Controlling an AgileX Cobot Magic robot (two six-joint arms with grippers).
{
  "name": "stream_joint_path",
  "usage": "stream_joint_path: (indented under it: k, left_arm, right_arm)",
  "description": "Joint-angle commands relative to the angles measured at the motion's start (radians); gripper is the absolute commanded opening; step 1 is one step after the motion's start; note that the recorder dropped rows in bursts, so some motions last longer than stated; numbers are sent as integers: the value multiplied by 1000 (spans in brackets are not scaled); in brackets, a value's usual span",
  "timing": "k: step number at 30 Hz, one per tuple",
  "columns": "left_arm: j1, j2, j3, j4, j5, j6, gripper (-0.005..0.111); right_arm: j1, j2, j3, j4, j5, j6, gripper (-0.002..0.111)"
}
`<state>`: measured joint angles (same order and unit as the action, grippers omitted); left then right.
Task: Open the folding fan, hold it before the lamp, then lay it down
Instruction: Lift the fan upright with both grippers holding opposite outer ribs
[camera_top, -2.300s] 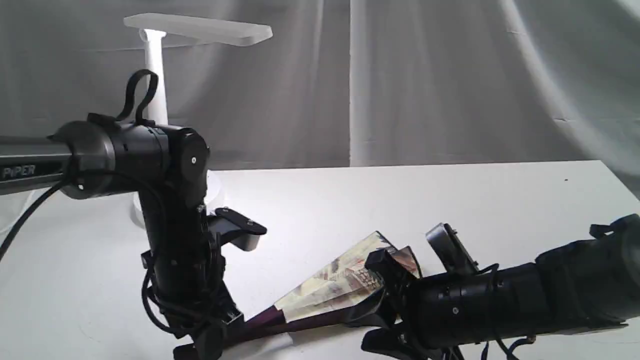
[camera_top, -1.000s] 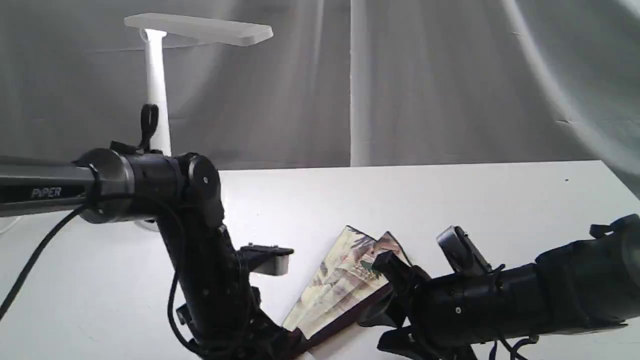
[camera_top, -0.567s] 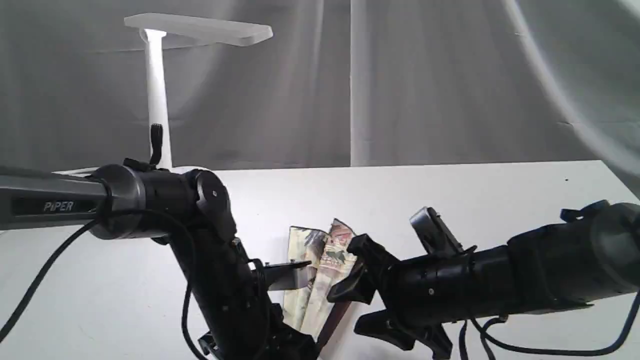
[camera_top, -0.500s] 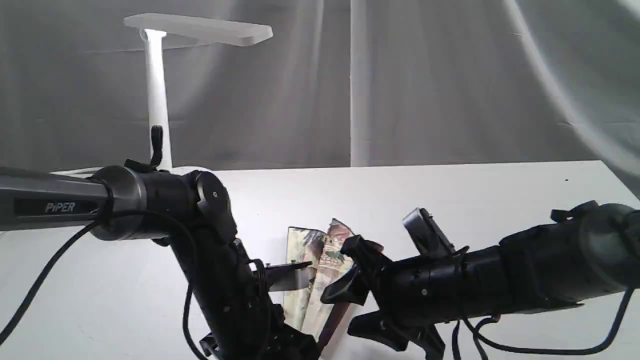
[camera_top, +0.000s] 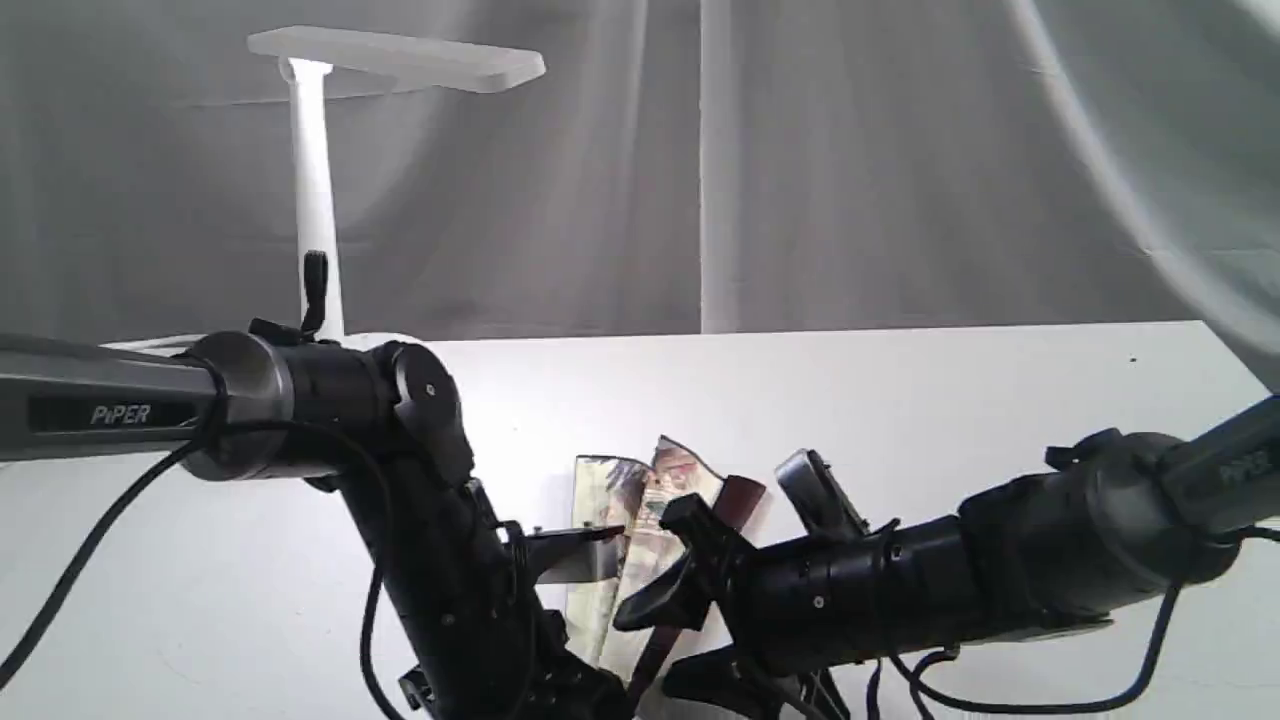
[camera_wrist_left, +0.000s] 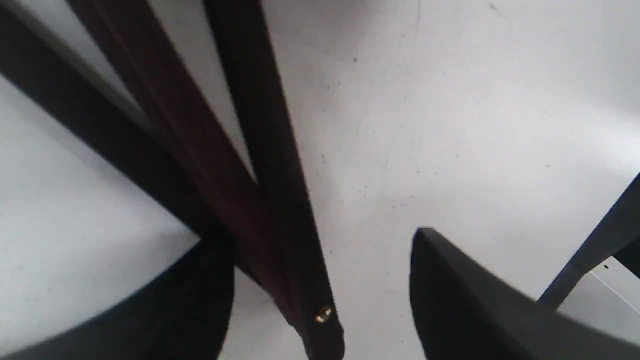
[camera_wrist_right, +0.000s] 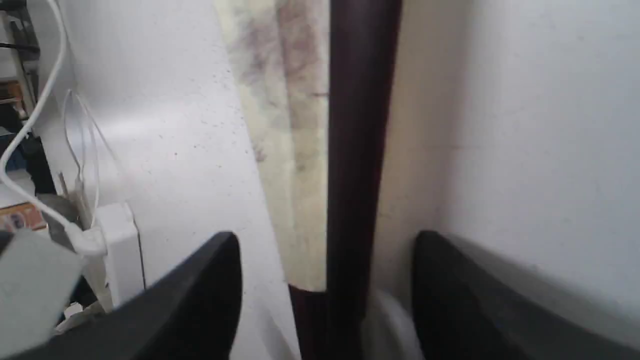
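Note:
The folding fan (camera_top: 640, 515) sits low between the two arms, only partly spread, with its painted cream leaf pointing toward the back. Its maroon guard rib (camera_top: 740, 497) stands slightly apart on the right. The white lamp (camera_top: 312, 200) rises at the back left, its flat head (camera_top: 400, 58) overhead. My left gripper (camera_wrist_left: 322, 235) is open, its fingers (camera_wrist_left: 450, 290) straddling the maroon ribs (camera_wrist_left: 215, 165) just above the brass rivet (camera_wrist_left: 324, 314). My right gripper (camera_wrist_right: 327, 236) is open too. The dark guard rib (camera_wrist_right: 360, 150) runs between its fingers without touching them.
The white table (camera_top: 950, 400) stretches to the right and back, with a grey curtain (camera_top: 900, 150) behind it. In the right wrist view a white power block (camera_wrist_right: 112, 240) with white cords sits off the table's edge.
The fan has swung from pointing right to pointing toward the back, and its leaf looks narrower. My left arm dropped and shifted right. My right arm slid left.

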<state>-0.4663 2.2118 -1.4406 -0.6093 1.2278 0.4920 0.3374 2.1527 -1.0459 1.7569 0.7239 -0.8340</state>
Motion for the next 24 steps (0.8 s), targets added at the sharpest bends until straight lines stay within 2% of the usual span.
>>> stream_joint_path:
  k: [1, 7, 18, 24]
  left_arm:
    - [-4, -2, 4, 20, -7, 9, 54]
    - [-4, -2, 4, 20, -7, 17, 54]
    - [-4, -2, 4, 15, -7, 18, 54]
    - [-4, -2, 4, 15, -7, 18, 54]
  right_arm:
    - [5, 21, -17, -12, -28, -2, 51]
    - [5, 27, -27, -12, -90, -2, 47]
    - [5, 89, -92, -12, -37, 0, 44]
    - [5, 89, -92, -12, -66, 0, 35]
